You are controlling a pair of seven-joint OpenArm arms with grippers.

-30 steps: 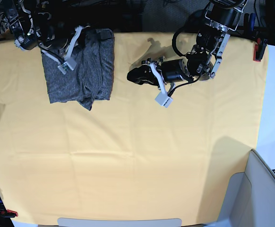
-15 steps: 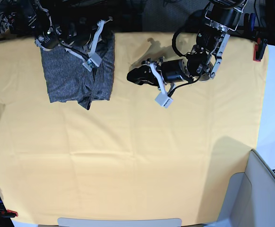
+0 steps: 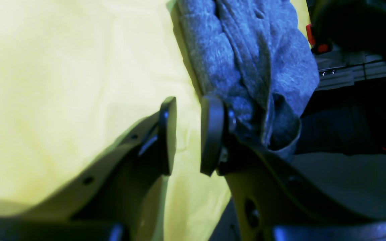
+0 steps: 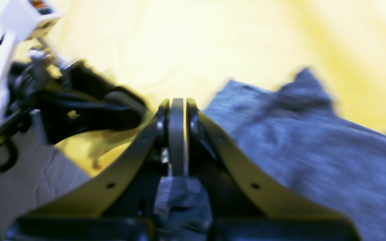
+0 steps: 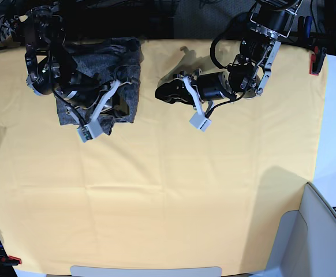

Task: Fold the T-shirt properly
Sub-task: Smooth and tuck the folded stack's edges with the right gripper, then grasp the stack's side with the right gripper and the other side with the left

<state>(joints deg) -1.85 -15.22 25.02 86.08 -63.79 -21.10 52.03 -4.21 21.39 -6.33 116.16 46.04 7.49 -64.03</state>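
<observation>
The charcoal-grey T-shirt [image 5: 129, 57] lies folded at the far left of the yellow cloth. My right arm reaches across it, and the right gripper [image 5: 122, 95] hovers well above the shirt's right side. In the right wrist view that gripper [image 4: 178, 110] is shut, a strip of grey fabric shows between its finger bases, and the rest of the T-shirt [image 4: 313, 157] spreads out to the right. My left gripper [image 5: 161, 92] hovers just right of the shirt. In the left wrist view the left gripper [image 3: 188, 134] is open with only yellow cloth in the gap, and the T-shirt [image 3: 246, 57] lies past its right finger.
The yellow table cloth [image 5: 168, 190] covers the whole table. A red clamp [image 5: 315, 62] grips its back right edge. A pale grey bin or chair [image 5: 324, 236] stands at the front right corner. The left arm [image 4: 79, 110] shows close by in the right wrist view.
My right arm swung from the shirt's top edge down and rightward across it, and the shirt has kept its shape and place under it. The left arm has not moved.
</observation>
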